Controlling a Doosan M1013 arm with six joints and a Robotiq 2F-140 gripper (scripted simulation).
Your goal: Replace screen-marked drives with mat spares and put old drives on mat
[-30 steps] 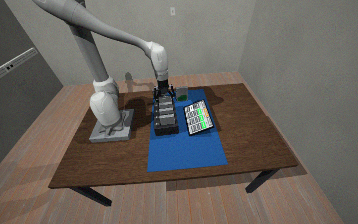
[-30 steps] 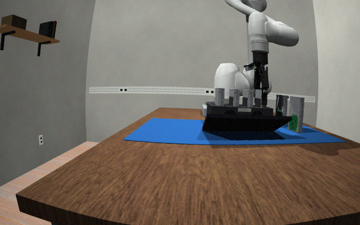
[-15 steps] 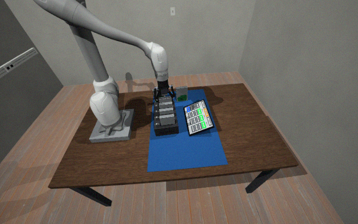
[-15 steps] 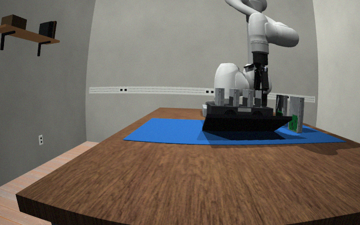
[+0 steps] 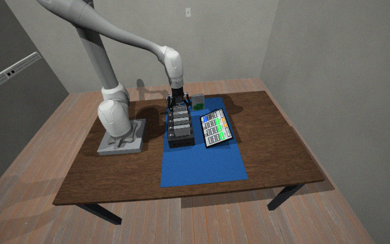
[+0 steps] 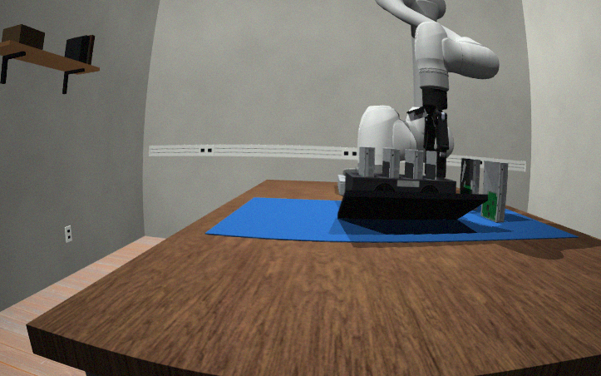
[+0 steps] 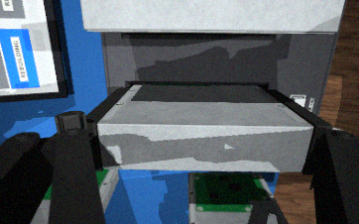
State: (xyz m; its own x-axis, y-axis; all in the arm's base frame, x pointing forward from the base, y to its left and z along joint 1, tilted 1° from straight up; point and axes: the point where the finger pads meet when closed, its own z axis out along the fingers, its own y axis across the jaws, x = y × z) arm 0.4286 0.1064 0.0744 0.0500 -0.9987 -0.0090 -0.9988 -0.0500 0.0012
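My gripper (image 5: pixel 179 106) (image 7: pixel 196 105) is shut on the drive in the far end bay. This drive (image 6: pixel 431 163) (image 7: pixel 204 114) is upright and its lower part is inside the dock (image 5: pixel 181 143) (image 7: pixel 299 59). In the exterior view its top is about level with the other docked drives. The dock stands on the blue mat (image 5: pixel 202 169) (image 6: pixel 256 215). Three other drives stand upright in it, among them the neighbour (image 7: pixel 209 15). The screen (image 5: pixel 217 137) shows a blue field (image 7: pixel 18 59) reading REBUILDING, and three green marks in the other rows. The connector end of the held drive is hidden.
Two loose drives stand on the mat beyond the dock; one (image 5: pixel 198 101) (image 6: pixel 491 181) is nearer the screen side, the other (image 6: pixel 468 175) (image 7: pixel 226 193) is behind the gripper. The tilted screen stands beside the dock. The arm's base (image 5: pixel 120 148) is on the opposite side.
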